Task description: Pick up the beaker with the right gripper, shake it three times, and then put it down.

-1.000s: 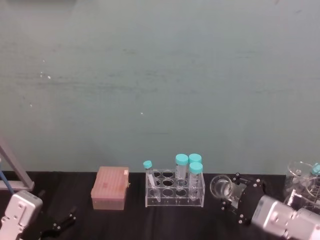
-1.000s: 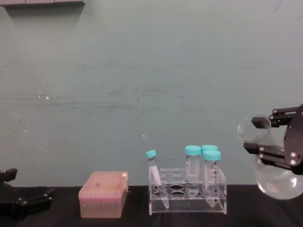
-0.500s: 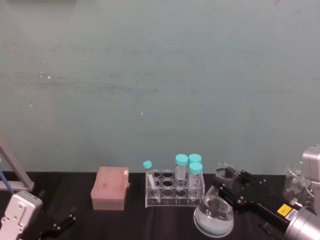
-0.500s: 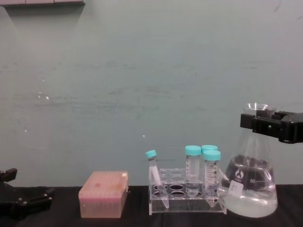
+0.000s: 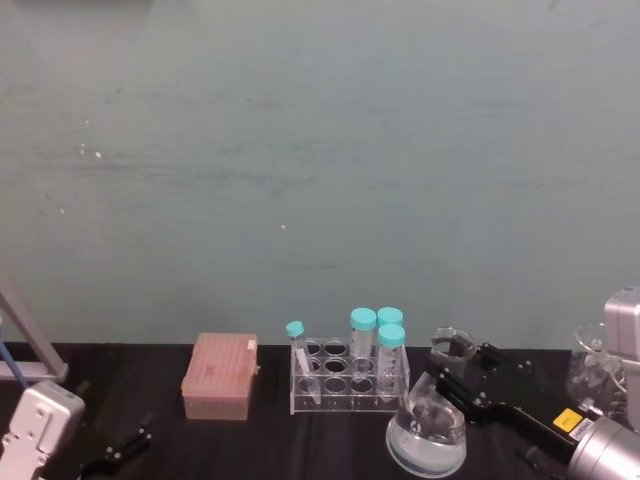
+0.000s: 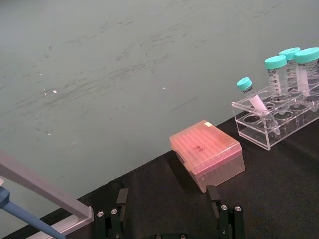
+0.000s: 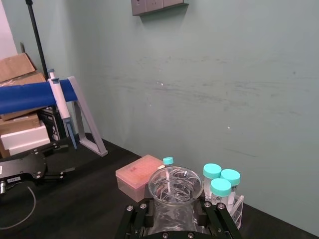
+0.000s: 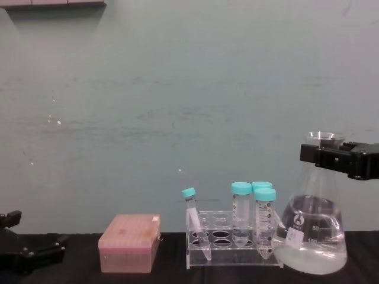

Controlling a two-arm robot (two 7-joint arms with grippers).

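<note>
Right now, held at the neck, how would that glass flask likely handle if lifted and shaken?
Probably rigid but breakable: the flask is clear glass. Likely bottom-heavy and hard to tip, since liquid sits only in its wide base. The right claw clamps the narrow smooth neck, so it might slip when shaken.

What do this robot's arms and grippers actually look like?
The right gripper is black and blocky, with a yellow sticker behind it and a silver-grey wrist. The left gripper has thin black fingers on a pale grey boxy housing.
</note>
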